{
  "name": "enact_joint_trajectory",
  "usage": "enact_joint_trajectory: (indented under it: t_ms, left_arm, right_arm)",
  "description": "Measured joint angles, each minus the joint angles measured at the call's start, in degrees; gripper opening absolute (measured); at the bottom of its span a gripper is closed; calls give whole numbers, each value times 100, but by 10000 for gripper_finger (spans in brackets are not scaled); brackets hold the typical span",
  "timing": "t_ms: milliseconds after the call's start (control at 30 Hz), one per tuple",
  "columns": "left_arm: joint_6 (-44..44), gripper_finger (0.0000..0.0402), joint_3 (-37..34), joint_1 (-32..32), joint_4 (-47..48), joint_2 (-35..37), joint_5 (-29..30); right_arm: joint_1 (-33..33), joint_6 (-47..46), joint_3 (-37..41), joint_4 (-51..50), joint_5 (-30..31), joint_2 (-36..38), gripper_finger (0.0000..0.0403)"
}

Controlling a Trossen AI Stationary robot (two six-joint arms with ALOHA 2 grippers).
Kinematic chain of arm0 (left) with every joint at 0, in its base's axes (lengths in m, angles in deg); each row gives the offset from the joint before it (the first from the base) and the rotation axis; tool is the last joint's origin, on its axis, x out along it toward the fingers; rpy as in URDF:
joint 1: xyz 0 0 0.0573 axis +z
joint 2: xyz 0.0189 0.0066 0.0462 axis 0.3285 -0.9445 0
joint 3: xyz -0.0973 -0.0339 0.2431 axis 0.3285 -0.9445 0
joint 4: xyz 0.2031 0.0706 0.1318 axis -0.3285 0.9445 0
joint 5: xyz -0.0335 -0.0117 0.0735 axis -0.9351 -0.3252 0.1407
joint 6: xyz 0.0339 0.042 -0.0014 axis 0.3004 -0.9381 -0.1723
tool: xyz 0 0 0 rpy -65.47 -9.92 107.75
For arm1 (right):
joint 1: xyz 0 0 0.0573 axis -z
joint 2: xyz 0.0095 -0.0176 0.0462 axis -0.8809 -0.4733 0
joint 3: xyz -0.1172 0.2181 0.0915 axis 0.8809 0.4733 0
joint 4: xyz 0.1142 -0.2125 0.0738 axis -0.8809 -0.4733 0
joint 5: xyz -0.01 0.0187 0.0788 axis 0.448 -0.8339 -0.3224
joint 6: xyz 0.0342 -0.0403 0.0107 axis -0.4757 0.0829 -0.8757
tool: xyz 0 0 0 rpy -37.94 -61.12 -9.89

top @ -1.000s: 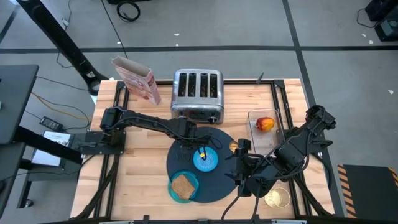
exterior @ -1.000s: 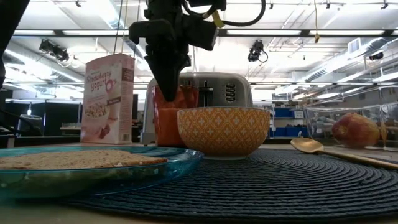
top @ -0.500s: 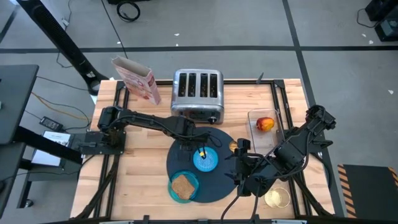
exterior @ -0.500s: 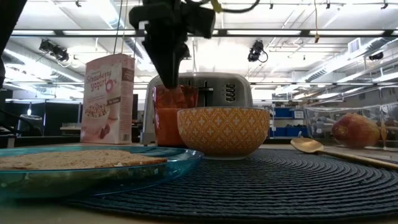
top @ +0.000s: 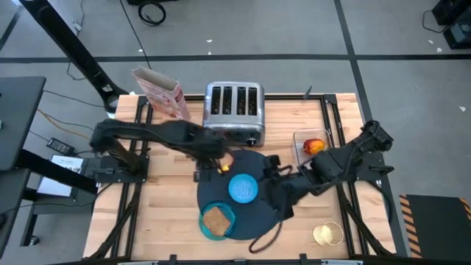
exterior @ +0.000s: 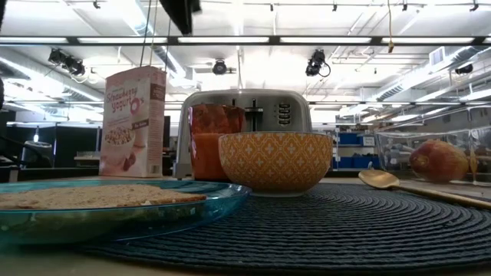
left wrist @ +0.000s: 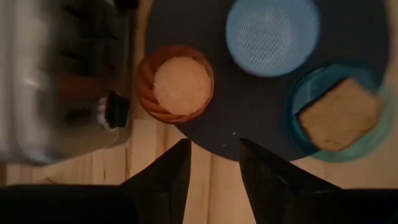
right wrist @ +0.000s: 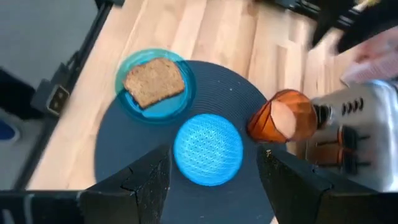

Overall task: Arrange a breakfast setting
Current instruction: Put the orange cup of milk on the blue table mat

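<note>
The navy mat (top: 250, 210) carries the blue bowl (top: 243, 188) and the teal plate (top: 216, 220) with the toast slice (right wrist: 154, 81). The copper cup (left wrist: 176, 84) stands upright on the mat's far left edge, by the toaster. My left gripper (left wrist: 214, 167) hangs open above the mat's left rim, beside the cup (top: 227, 157). My right gripper (right wrist: 214, 180) is open over the mat's right side, empty. The gold spoon (exterior: 380, 179) lies on the mat's right. The red-orange fruit (top: 314, 146) sits in a clear container.
The chrome toaster (top: 234, 110) stands just behind the mat, with the pink cereal box (top: 160, 93) to its left. A clear container (top: 318, 158) lies at the right, and a round clear item (top: 327, 234) sits near the front right corner.
My left gripper has let go of the copper cup and risen well clear of it, drawing back toward the table's left. The cup stays upright on the mat. My right gripper has swung toward the far edge over the mat's right side, rolling its wrist.
</note>
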Motion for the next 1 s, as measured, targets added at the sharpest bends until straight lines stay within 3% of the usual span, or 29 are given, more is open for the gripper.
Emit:
enact_joint_trajectory:
  t_ms: [233,500,800,1000]
  left_arm:
    - [400,142,0,-74,-74,1201,37]
    - [698,142,0,-122,-114,2268,553]
    - [611,142,0,-120,-65,2719,1009]
    - [538,142,0,-120,1,2752,1102]
  right_arm:
    - [874,1101,263,854,-856,-369,240]
    - [1715,1995,429,2116,-1672,-1189,240]
    - [2336,1960,431,2291,-1922,-2046,208]
    - [2553,1647,431,2073,-1715,-2136,182]
